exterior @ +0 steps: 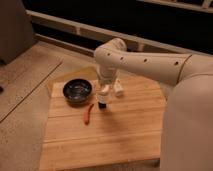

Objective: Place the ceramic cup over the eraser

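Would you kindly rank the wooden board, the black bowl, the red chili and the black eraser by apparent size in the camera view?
1. Light wooden board.
2. Round black bowl.
3. Thin red chili.
4. Small black eraser, partly covered by the white ceramic cup that sits at the gripper just right of the bowl, so its full size is unsure.
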`<state>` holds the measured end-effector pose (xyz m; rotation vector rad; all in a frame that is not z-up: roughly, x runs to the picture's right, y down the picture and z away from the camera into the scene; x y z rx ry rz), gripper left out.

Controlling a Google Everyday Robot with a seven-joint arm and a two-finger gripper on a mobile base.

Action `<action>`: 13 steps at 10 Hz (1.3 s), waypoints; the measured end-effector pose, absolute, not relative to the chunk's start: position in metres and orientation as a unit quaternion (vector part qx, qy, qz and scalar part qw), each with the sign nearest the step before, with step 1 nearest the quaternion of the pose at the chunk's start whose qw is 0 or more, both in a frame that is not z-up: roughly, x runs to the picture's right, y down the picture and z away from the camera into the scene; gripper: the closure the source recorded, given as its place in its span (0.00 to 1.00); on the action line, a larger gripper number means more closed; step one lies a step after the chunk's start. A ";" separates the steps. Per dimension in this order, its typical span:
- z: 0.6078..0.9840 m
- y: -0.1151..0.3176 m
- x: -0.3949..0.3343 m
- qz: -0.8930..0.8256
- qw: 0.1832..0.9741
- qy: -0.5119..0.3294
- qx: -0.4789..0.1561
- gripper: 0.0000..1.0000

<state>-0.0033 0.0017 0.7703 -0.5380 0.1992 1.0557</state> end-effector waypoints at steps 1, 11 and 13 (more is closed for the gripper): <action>0.775 0.003 -0.005 0.494 0.826 0.092 -0.254 1.00; 0.849 0.037 -0.011 0.475 0.820 0.082 -0.310 1.00; 0.852 0.042 -0.012 0.472 0.819 0.085 -0.317 1.00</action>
